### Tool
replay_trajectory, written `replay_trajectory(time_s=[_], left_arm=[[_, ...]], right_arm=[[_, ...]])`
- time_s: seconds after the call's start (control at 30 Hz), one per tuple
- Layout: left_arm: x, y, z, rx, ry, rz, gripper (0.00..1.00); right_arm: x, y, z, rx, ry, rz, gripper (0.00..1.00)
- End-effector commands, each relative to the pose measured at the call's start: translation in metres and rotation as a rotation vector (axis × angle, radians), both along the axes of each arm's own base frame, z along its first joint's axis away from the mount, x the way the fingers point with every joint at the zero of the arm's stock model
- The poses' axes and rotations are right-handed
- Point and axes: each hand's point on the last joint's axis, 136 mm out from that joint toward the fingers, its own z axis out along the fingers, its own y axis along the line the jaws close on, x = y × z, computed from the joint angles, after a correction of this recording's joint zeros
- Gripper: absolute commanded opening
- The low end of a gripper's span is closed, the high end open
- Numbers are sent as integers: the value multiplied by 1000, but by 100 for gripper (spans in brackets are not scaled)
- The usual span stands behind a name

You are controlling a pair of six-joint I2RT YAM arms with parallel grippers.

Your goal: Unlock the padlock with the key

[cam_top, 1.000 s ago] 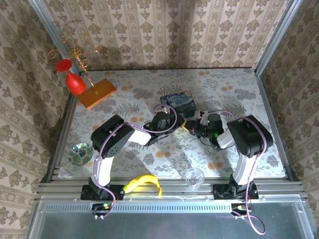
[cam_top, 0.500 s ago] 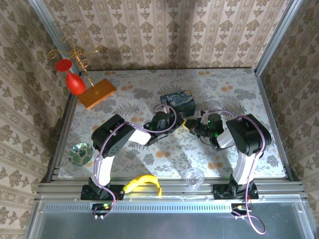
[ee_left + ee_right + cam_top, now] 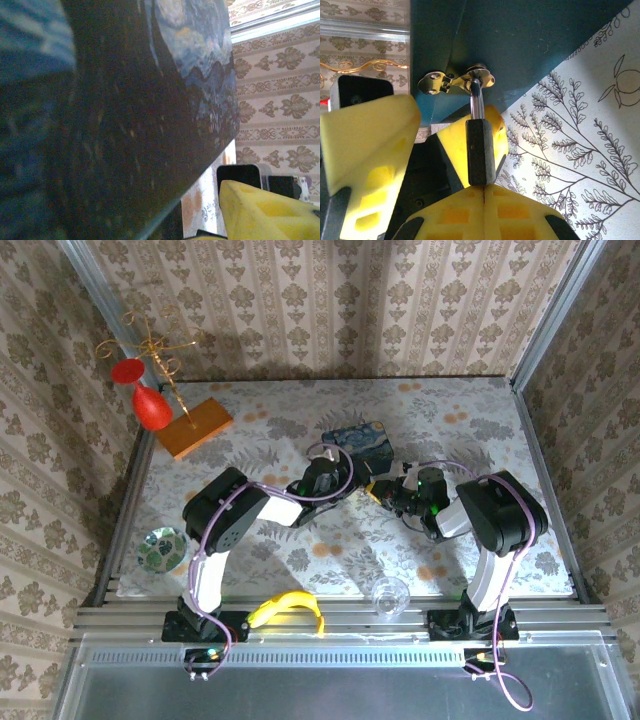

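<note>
Unlocking looks unfinished: the padlock [image 3: 480, 152] hangs closed, its shackle [image 3: 476, 102] threaded through the hasp [image 3: 455, 82] on the blue tin [image 3: 530, 40], so turning the key and freeing the shackle remain. The right gripper [image 3: 484, 197] is clenched, its pads meeting right at the padlock's base; whether a key is pinched between them is hidden. The padlock stands directly ahead of those fingertips, touching them, its shackle pointing away. The left gripper [image 3: 352, 480] sits beside the tin, and I cannot tell its grip
</note>
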Motion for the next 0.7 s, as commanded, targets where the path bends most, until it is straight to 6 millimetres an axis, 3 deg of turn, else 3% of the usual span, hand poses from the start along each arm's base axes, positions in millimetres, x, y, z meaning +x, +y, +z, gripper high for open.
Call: replay_trajectory(time_s=[0.0,0.67], left_arm=[[5,-5,-9,27,5,-17,59],[-10,-17,-16,-10,62,-68,37]], right_arm=[[5,-2,7,-12,-26,-10,0],[6,-2,8,-11,-30,-12,0]])
